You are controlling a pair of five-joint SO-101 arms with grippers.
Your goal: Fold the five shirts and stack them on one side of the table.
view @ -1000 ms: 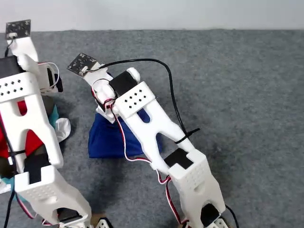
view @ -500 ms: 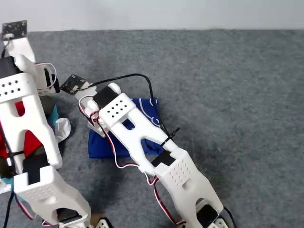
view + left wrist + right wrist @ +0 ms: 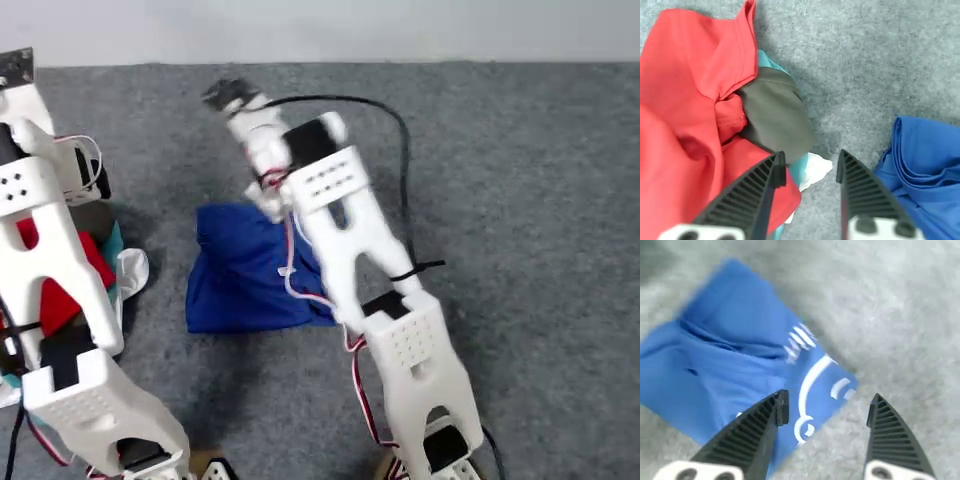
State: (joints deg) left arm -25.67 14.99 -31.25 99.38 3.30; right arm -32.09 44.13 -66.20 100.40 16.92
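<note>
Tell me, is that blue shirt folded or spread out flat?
Folded, loosely: the blue shirt lies as a compact bundle, with stacked layers showing at its edge.

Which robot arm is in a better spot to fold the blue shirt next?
Probably the right: its open right gripper hangs just above the blue shirt. The left gripper, also open, hangs at the edge of the red shirt heap.

the grey surface [image 3: 520,200] is rough, fuzzy, felt-like carpet. the crumpled blue cloth shirt [image 3: 245,280] and the red cloth shirt [image 3: 680,100] at nine o'clock look soft and matt. the left claw [image 3: 810,157] and right claw [image 3: 829,399] are ribbed matt black plastic. the white arm shells [image 3: 350,210] are smooth plastic.
</note>
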